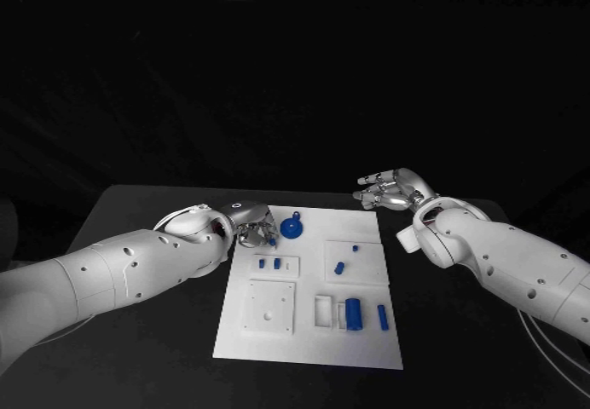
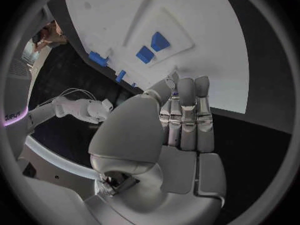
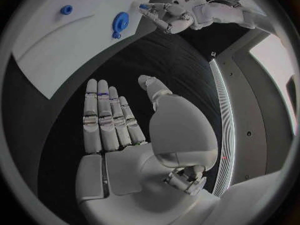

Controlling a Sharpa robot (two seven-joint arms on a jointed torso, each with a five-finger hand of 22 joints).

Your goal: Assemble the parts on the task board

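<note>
The white task board [image 1: 308, 341] lies in the middle of the black table. My left hand [image 1: 252, 223] hovers over the board's far left corner and pinches a small blue part [image 2: 175, 92] between thumb and fingertips. Just to its right a round blue disc with a tab [image 1: 292, 227] lies on the board. Two small blue pieces [image 1: 270, 263] sit below the hand, and two more [image 1: 341, 267] sit right of the middle. A blue cylinder [image 1: 353, 313] and a blue bar [image 1: 383, 317] lie near the front. My right hand [image 1: 391, 191] is open beyond the far right corner, fingers straight [image 3: 106, 120].
A raised white square block [image 1: 268, 305] takes up the board's front left. White rectangular slots [image 1: 325, 311] sit beside the cylinder. Bare black table [image 1: 147, 358] surrounds the board on all sides.
</note>
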